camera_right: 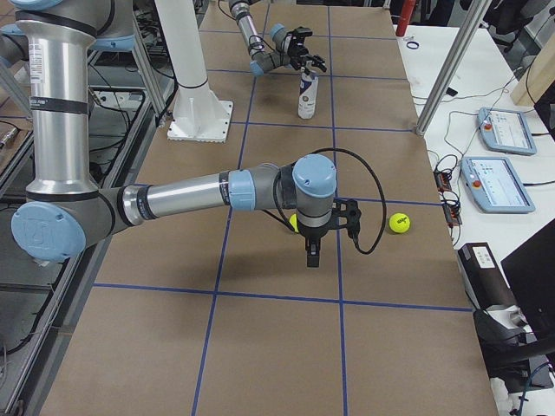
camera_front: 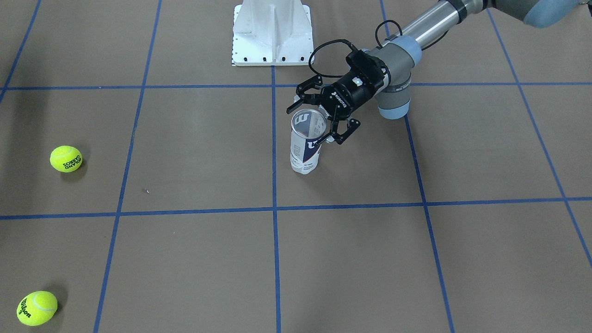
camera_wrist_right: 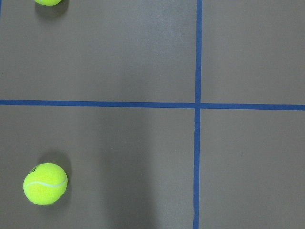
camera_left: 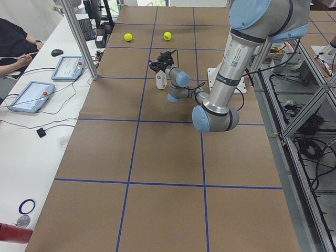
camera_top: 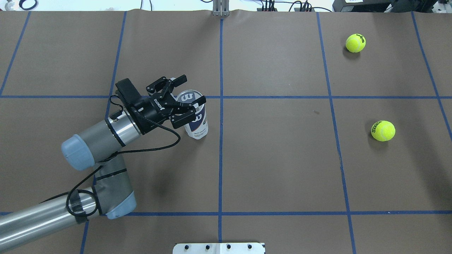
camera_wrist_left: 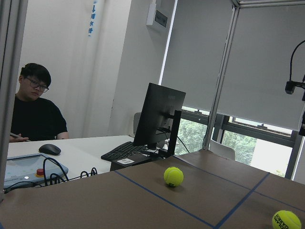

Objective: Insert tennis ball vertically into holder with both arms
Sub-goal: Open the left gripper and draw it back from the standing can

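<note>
The holder (camera_front: pixel 306 150), a clear can with a white and navy label, stands upright with its mouth open near the table's middle; it also shows in the overhead view (camera_top: pixel 198 124). My left gripper (camera_front: pixel 309 121) is open, its fingers (camera_top: pixel 176 80) spread on either side of the can's rim. Two yellow tennis balls (camera_top: pixel 383 131) (camera_top: pixel 355 43) lie far off on the right side. My right gripper (camera_right: pixel 310 253) points down over the table beside one ball (camera_right: pixel 399 223); it is open. The right wrist view shows a ball (camera_wrist_right: pixel 45 183) at lower left.
The white pedestal base (camera_front: pixel 271 34) stands at the robot's edge of the table. Operators' tablets (camera_left: pixel 31 94) and a desk (camera_left: pixel 31 157) lie past the far edge. Blue tape lines (camera_front: pixel 274 208) grid the brown table.
</note>
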Controlling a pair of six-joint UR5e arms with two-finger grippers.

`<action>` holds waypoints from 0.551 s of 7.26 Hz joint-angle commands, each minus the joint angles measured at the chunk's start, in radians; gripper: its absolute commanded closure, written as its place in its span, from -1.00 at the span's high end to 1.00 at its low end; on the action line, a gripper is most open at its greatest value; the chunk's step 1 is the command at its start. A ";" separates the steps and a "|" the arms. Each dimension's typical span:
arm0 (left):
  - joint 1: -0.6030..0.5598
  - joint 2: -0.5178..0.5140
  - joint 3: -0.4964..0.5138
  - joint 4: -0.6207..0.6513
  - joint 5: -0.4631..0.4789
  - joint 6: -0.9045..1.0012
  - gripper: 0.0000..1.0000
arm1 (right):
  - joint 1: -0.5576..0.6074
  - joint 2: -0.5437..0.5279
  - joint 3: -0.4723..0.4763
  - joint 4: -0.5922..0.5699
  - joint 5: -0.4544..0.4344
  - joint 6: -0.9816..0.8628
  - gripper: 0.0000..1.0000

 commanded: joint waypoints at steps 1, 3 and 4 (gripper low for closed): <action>-0.011 0.141 -0.165 0.061 -0.045 -0.005 0.98 | 0.000 0.000 0.002 0.000 -0.002 0.000 0.99; -0.026 0.236 -0.229 0.091 -0.108 -0.010 0.98 | 0.000 0.000 0.000 0.000 -0.002 0.000 0.99; -0.026 0.273 -0.220 0.092 -0.117 -0.008 0.98 | 0.000 0.000 -0.003 0.001 -0.003 -0.001 0.99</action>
